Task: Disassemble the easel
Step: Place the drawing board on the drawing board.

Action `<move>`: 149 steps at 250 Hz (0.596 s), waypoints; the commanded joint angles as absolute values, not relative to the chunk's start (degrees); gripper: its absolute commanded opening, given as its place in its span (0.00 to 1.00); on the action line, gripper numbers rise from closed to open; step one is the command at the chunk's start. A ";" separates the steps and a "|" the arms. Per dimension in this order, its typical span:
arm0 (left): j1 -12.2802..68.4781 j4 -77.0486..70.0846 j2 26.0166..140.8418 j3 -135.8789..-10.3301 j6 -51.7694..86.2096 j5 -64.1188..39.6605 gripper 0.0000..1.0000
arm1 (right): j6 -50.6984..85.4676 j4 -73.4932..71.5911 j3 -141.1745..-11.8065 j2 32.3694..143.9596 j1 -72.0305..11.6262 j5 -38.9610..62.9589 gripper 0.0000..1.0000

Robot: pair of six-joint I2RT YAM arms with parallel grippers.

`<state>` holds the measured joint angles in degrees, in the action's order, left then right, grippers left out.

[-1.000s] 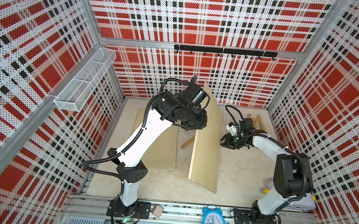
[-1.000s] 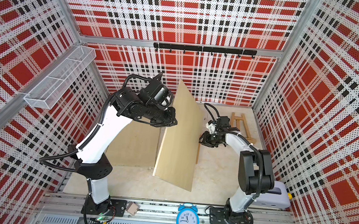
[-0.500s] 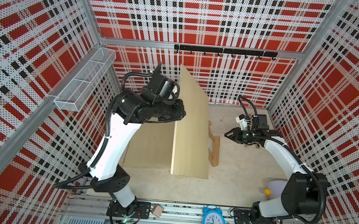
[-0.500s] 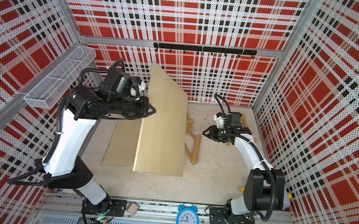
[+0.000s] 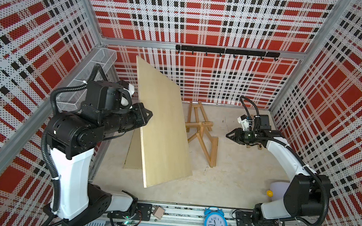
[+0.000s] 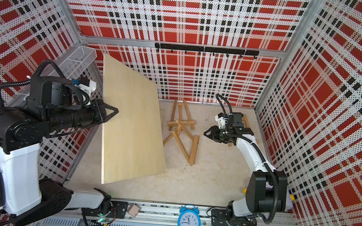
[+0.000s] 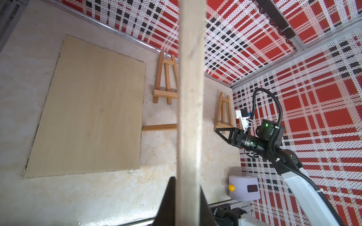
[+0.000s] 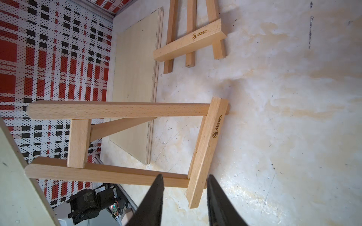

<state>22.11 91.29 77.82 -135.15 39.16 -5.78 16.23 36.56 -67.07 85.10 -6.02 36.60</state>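
Found the easel (image 5: 214,152) standing on the surface (image 5: 232,185), a little right of centre in both top views, legs splayed and ledge bar low on its right side. Caught the right jaws just to its right, parted a modest way and gripping nothing. From the right wrist view, saw the two black tips framing the near end of that ledge, short of touching as far as could be told. Spotted a second easel (image 8: 189,42) lying flat just above the first in the top views. Picked out a third easel (image 7: 225,123), also flat, tucked behind the right arm (image 5: 283,153). Over at left of centre, saw the left jaws squeezed hard on the left edge of a big pale board (image 5: 164,134), up off the surface and tilted. Made out another board (image 5: 132,156) lying flat beneath it, toward lower left. Noted a blue clock (image 5: 214,221) at bottom centre and a wire basket (image 5: 105,55) at upper left.
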 commanded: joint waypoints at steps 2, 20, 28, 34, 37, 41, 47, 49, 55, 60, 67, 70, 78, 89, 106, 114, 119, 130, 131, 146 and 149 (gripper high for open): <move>19.94 83.89 77.76 -138.01 38.33 -8.30 0.00 | 16.11 35.68 -68.80 85.07 -6.10 36.74 0.38; 19.34 84.82 77.94 -135.36 37.59 -8.43 0.00 | 16.16 35.68 -68.76 85.25 -6.14 36.91 0.38; 19.08 84.56 77.93 -133.86 37.47 -8.40 0.00 | 16.13 35.68 -68.81 85.33 -6.14 36.94 0.38; 18.78 84.60 77.94 -133.07 37.32 -8.29 0.00 | 16.14 35.68 -68.81 85.34 -6.12 36.91 0.38; 18.66 84.56 78.04 -132.76 37.19 -8.20 0.00 | 16.16 35.68 -68.82 85.32 -6.10 36.87 0.38; 18.50 84.57 78.17 -132.36 36.99 -8.04 0.00 | 16.13 35.72 -68.79 85.34 -6.09 36.88 0.38; 18.25 84.55 78.45 -131.81 36.63 -7.88 0.00 | 16.13 35.77 -68.82 85.34 -6.07 36.93 0.38; 18.16 84.55 78.52 -131.65 36.47 -7.75 0.00 | 16.16 35.77 -68.82 85.34 -6.13 36.92 0.38; 17.98 84.56 78.80 -131.19 36.10 -7.49 0.00 | 16.17 35.86 -68.90 85.34 -6.07 36.93 0.38; 17.78 84.50 79.18 -130.82 35.66 -7.37 0.00 | 16.10 35.86 -68.91 85.34 -6.09 36.91 0.38; 17.77 84.17 79.81 -130.29 34.67 -7.52 0.00 | 16.07 35.87 -68.83 85.24 -6.11 36.91 0.38; 17.80 83.88 80.09 -129.99 34.25 -7.67 0.00 | 16.03 35.86 -68.80 85.21 -6.19 36.87 0.38; 17.78 82.77 80.81 -128.78 33.03 -8.32 0.00 | 16.08 35.86 -68.82 85.17 -6.09 36.83 0.38; 17.83 80.87 81.75 -126.66 31.88 -9.98 0.00 | 16.08 35.99 -68.78 85.19 -6.14 36.74 0.38; 17.81 77.20 83.54 -123.44 29.99 -12.84 0.00 | 16.08 36.11 -68.90 85.17 -6.14 36.66 0.38; 17.78 75.55 84.34 -122.23 29.23 -13.69 0.00 | 16.07 36.19 -68.78 85.01 -6.17 36.44 0.38; 17.71 74.54 84.81 -121.58 28.90 -14.20 0.00 | 16.08 36.21 -68.77 84.91 -6.11 36.25 0.38; 16.07 72.64 85.94 -120.56 27.88 -15.31 0.00 | 16.08 36.43 -68.82 84.69 -6.17 35.90 0.38; 15.99 72.53 86.13 -120.49 27.78 -15.39 0.00 | 16.04 36.45 -68.82 84.66 -6.21 35.83 0.38; 15.06 71.05 87.92 -120.21 26.07 -16.79 0.00 | 15.97 36.82 -68.89 84.32 -6.15 35.30 0.38; 14.92 71.01 88.30 -120.23 25.76 -17.13 0.00 | 15.97 36.87 -68.90 84.23 -6.11 35.19 0.38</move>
